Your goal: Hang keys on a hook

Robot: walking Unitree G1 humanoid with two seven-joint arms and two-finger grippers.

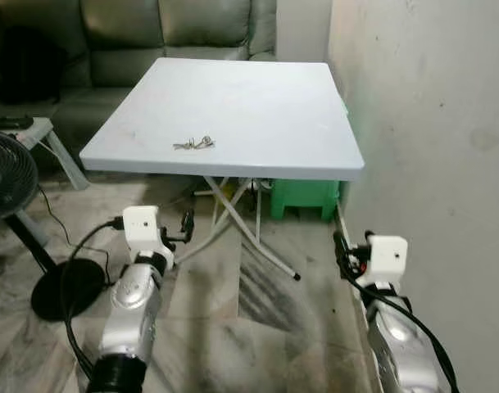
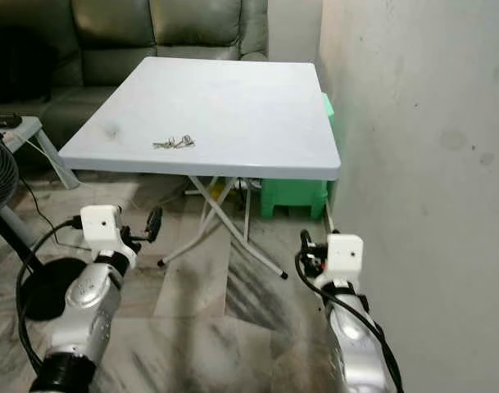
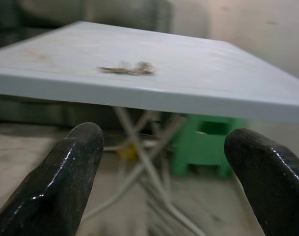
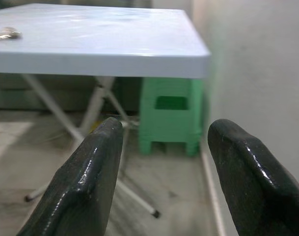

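Note:
A small bunch of keys [image 1: 193, 144] lies flat on the white folding table [image 1: 257, 106], near its front edge and left of centre. My left gripper [image 3: 164, 133] is open and empty, held in front of the table and a little above the height of its edge, pointing toward the keys [image 3: 127, 69]. My right gripper [image 4: 167, 125] is also open and empty, beside the wall at the table's front right corner. Both arms show at the bottom of the left eye view, the left gripper [image 1: 186, 223] and the right gripper [image 1: 340, 246] well short of the tabletop.
A plain wall [image 1: 429, 123] runs close along the right side. A green plastic stool [image 1: 305, 199] sits under the table by its crossed legs. A black standing fan [image 1: 3, 176] with its cable is at the left. A grey sofa [image 1: 151, 33] is behind the table.

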